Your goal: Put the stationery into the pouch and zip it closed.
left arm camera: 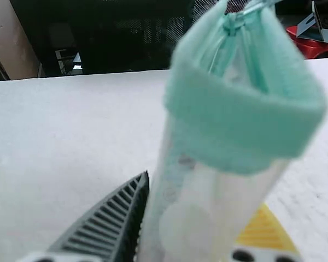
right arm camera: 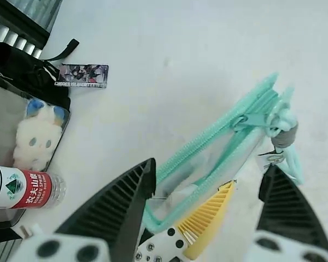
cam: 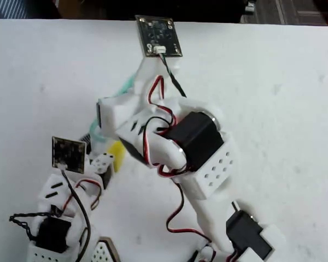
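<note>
Teal-trimmed and clear, the pouch (left arm camera: 235, 125) sat clenched in the left end effector (left arm camera: 202, 196); the right end effector (right arm camera: 210, 166) was spread wide, straddling its zipper edge. Beyond lay the white table (left arm camera: 71, 136) and a bottle (right arm camera: 22, 188).

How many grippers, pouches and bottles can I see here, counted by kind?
grippers: 2, the left gripper and the right gripper
pouch: 1
bottle: 1
total: 4
</note>
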Robot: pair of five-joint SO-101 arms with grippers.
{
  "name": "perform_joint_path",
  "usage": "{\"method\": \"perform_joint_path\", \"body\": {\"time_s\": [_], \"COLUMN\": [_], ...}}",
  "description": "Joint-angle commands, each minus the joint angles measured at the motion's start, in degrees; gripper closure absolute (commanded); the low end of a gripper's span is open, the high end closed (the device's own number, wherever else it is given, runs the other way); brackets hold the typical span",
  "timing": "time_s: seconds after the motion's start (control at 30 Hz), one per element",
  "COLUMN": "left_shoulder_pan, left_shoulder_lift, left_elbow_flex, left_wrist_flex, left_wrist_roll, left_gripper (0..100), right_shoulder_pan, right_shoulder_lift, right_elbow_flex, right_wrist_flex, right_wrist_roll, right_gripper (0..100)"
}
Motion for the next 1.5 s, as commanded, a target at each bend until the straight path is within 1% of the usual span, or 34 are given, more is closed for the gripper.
{"method": "perform_joint_path", "body": {"time_s": [0.0, 0.3, 0.37, 0.43, 0.5, 0.6, 0.7, 0.83, 0.93, 1.0, 1.07, 1.23, 1.3, 1.33, 1.37, 1.47], "left_shoulder_pan": [0.75, 0.75, 0.84, 0.92, 2.59, 4.26, 4.44, 4.44, 4.35, 4.18, 4.09, 4.09, 4.09, 4.09, 4.09, 4.09], "left_shoulder_lift": [-0.13, -0.13, -0.13, -0.13, -0.13, -0.13, -0.13, -0.13, -0.13, -0.13, -0.13, -0.13, -0.13, -0.13, -0.13, -0.13], "left_elbow_flex": [-1.85, -1.85, -1.85, -1.85, -1.76, -1.67, -1.67, -1.67, -1.67, -1.76, -1.76, -1.67, -1.67, -1.76, -1.85, -2.81], "left_wrist_flex": [-1.23, -1.23, -1.23, -1.23, -1.14, -0.53, -0.44, -0.44, -0.44, -0.44, -0.53, -0.70, -0.62, -0.53, -0.53, 0.18], "left_wrist_roll": [0.53, 0.53, 0.53, 0.53, 0.44, -2.20, -2.73, -2.73, -2.73, -2.73, -2.73, -2.73, -2.99, -2.99, -2.99, -3.08], "left_gripper": [78, 78, 78, 78, 78, 78, 78, 78, 78, 78, 78, 78, 78, 78, 78, 78], "right_shoulder_pan": [0.04, 0.04, 0.04, -0.13, -0.40, -1.27, -2.86, -4.70, -4.53, -4.00, -3.82, -3.38, -2.51, -1.63, -0.48, 4.35], "right_shoulder_lift": [-0.31, -0.31, 0.13, 1.27, 2.77, 4.00, 4.62, 5.05, 6.99, 8.57, 9.71, 9.63, 9.10, 8.92, 8.92, 9.36], "right_elbow_flex": [-1.58, -1.49, -1.14, -0.79, -0.88, -0.88, -0.79, -0.26, -0.35, -0.26, -0.26, -0.88, -0.88, -0.88, -0.88, -0.79], "right_wrist_flex": [1.36, 1.45, 1.45, 1.01, 0.57, 0.57, 1.36, 1.19, 1.36, 1.54, 1.54, 1.27, 1.01, 0.92, 1.01, 1.01], "right_wrist_roll": [-0.26, -0.62, -3.34, -4.31, -4.66, -4.84, -7.03, -7.03, -7.47, -7.47, -7.38, -6.95, -4.66, -3.25, -2.64, -3.16], "right_gripper": [71.9, 71.7, 71.6, 71.4, 68.6, 58.9, 51.4, 50.9, 51.0, 54.3, 62.0, 88.6, 97.5, 99.0, 97.4, 98.5]}}
